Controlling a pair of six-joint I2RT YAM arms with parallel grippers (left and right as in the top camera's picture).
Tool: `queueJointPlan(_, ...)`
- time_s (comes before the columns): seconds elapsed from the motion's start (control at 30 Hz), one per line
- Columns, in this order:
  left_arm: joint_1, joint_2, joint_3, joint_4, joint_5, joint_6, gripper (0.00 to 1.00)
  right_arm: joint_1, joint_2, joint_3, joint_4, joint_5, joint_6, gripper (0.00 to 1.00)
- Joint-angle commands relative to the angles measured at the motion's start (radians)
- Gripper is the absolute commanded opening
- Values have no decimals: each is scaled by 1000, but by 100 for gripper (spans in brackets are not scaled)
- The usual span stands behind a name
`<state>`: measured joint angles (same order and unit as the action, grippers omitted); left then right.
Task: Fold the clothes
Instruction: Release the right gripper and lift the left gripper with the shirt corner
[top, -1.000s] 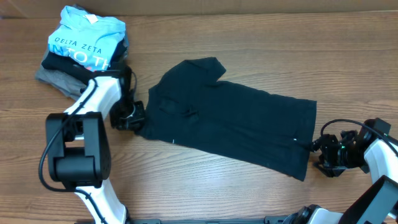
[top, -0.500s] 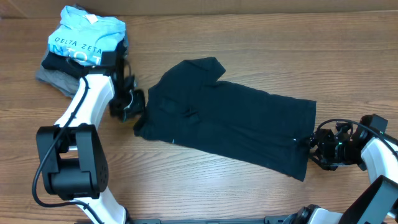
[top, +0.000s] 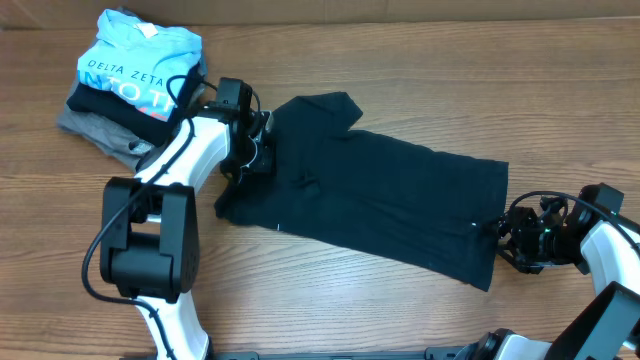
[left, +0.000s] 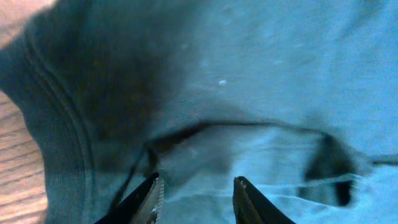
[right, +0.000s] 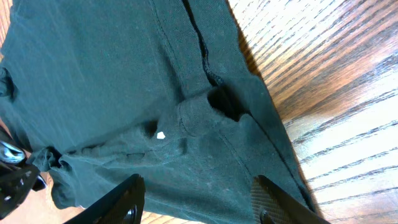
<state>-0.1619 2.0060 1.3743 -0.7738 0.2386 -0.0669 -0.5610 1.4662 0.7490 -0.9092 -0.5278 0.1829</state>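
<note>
The dark navy T-shirt (top: 370, 195) lies flat and partly folded across the middle of the table, collar end at the left, hem at the right. My left gripper (top: 262, 155) is over its collar end, jaws open above wrinkled fabric (left: 205, 155), holding nothing (left: 196, 186). My right gripper (top: 508, 240) is at the shirt's right hem corner, jaws open over the fabric (right: 143, 93), empty (right: 196, 193). A small white speck (right: 161, 134) shows on the shirt.
A pile of clothes stands at the back left: a light blue "DELTA ZETA" shirt (top: 135, 62) on top of dark and grey folded garments (top: 95, 128). The wooden table (top: 330, 300) shows in front of the shirt.
My left gripper has moved from the shirt's left edge up and to the right, onto the collar end. My right gripper has edged slightly left toward the hem.
</note>
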Motion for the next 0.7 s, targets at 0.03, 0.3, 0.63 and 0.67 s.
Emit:
queueJointPlan(0.03,5,15,-1,0,-60,22,36,5,2,17,3,-13,0,58)
queueJointPlan(0.3,5,11,55,-66,52,15,4,5,2,17,6,-13,0,58)
queueJointPlan(0.63,4,13,209,-36,46,-27,12,5,2,17,42,-13,0,57)
queueJointPlan(0.67,4,14,209,-29,47,-36,16,5,2,17,50,-13,4,57)
